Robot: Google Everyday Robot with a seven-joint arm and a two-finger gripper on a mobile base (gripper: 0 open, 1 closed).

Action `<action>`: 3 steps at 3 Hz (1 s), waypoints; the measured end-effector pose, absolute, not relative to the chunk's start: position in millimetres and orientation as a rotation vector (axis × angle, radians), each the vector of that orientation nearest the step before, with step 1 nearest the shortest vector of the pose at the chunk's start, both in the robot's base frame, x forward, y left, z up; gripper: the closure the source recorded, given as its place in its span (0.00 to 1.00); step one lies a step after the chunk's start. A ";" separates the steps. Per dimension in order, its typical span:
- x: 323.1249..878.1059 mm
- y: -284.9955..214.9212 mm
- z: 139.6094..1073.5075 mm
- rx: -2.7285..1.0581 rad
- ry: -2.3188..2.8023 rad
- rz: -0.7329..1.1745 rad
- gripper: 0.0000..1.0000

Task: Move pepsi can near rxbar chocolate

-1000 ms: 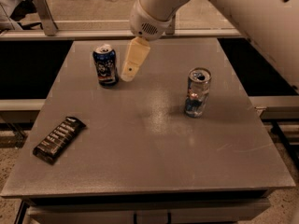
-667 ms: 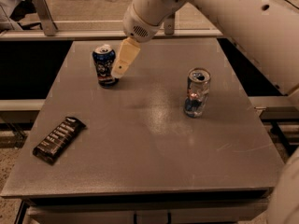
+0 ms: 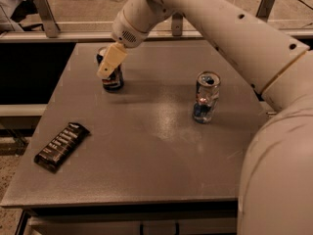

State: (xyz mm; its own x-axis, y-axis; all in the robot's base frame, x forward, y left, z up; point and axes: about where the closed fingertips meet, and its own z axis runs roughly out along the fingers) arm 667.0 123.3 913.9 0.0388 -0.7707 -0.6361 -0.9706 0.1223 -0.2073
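The pepsi can (image 3: 114,80) stands upright at the back left of the grey table (image 3: 146,175); only its lower body and a bit of its top show. My gripper (image 3: 109,62) reaches down from the upper right and sits right at the can, covering its upper front. The rxbar chocolate (image 3: 62,146) lies flat near the table's front left edge, well in front of the can and apart from it.
A taller silver can (image 3: 206,97) with a blue base stands upright right of centre. My white arm (image 3: 244,38) crosses the upper right and fills the right edge. A rail with metal posts (image 3: 44,13) runs behind the table.
My gripper has moved left and down from beside the pepsi can's right to over its upper front. The cans and the bar have not moved.
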 end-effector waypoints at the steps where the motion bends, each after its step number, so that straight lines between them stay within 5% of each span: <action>1: 660.6 141.2 908.3 -1.755 1.757 0.459 0.38; 3: 638.2 152.0 912.1 -1.903 1.705 0.482 0.84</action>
